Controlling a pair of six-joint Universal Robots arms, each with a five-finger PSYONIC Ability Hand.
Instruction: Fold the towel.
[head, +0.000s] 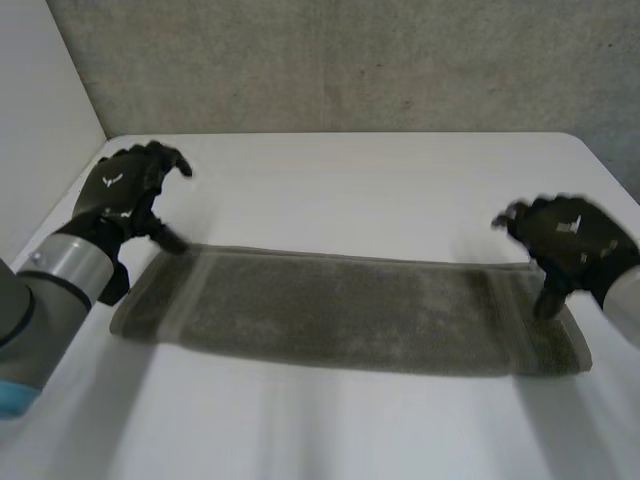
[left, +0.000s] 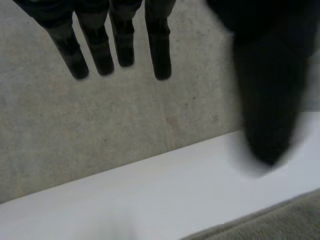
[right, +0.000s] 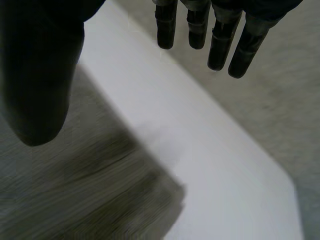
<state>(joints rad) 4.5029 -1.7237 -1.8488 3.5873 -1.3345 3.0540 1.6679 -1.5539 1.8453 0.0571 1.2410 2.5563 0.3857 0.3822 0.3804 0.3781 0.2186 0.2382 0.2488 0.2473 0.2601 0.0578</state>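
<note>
A grey-green towel (head: 350, 312) lies folded into a long strip across the white table (head: 360, 190). My left hand (head: 125, 195) hovers well above the strip's left end, fingers relaxed and apart, holding nothing. In the left wrist view its fingers (left: 117, 45) hang straight with the thumb apart, and a towel edge (left: 270, 225) lies below the thumb. My right hand (head: 565, 240) is over the strip's right end, its thumb pointing down at the cloth. The right wrist view shows straight fingers (right: 210, 35) spread from the thumb, above the towel's corner (right: 100, 195).
A concrete wall (head: 350, 60) rises behind the table's far edge. A pale wall panel (head: 35, 110) stands at the left. The table's far right corner (right: 280, 185) lies well behind the towel's right end.
</note>
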